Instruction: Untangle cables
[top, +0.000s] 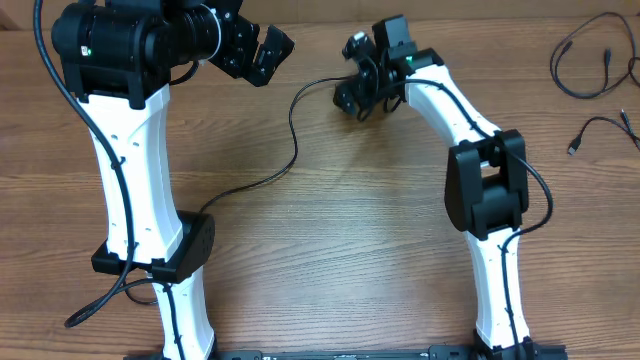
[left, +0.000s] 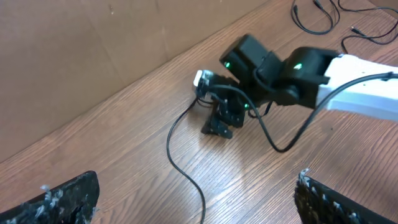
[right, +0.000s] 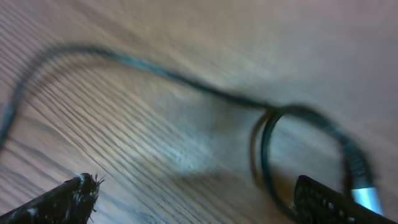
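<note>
A: So where's the cable (top: 292, 140) lying?
B: It's snaking over the table (top: 350, 240), from under the right gripper (top: 356, 96) toward the left arm (top: 135, 170). More cables (top: 585, 68) are sitting far right.
A: Grippers?
B: Both are gaping wide, holding nothing. The left gripper (top: 264, 50) is hovering nearby.

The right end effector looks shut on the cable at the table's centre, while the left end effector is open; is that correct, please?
Not quite: the right end effector is open, jaws wide apart with the cable loose, as the right wrist view shows. The left end effector is open.
</note>
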